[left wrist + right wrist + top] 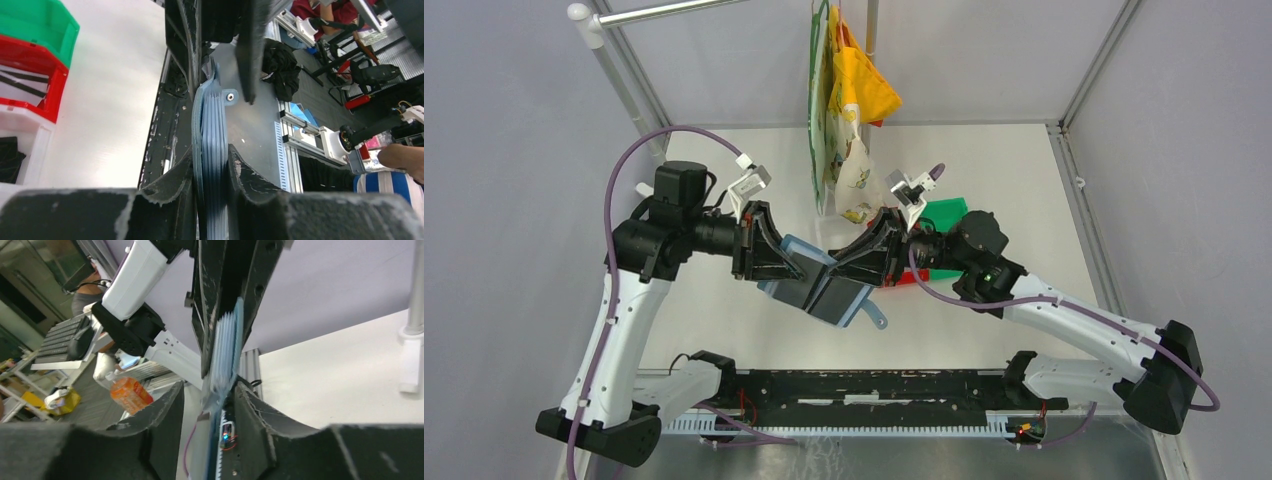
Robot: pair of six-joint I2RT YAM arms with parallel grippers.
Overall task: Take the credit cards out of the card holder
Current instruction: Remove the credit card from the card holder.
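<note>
The teal-blue card holder hangs in the air above the table's near middle, held between the two arms. My left gripper comes in from the left and is shut on it. In the left wrist view both fingers press the holder's layered blue edge, and its snap tab sticks out beyond. My right gripper reaches in from the right and stands open. In the right wrist view the holder's edge lies next to the right finger, with a gap to the left finger. The credit cards are hidden.
A green bin and a red bin sit behind the right arm, and a white bin stands beside them in the left wrist view. Printed bags hang from a rail over the table's back. A black strip runs along the near edge.
</note>
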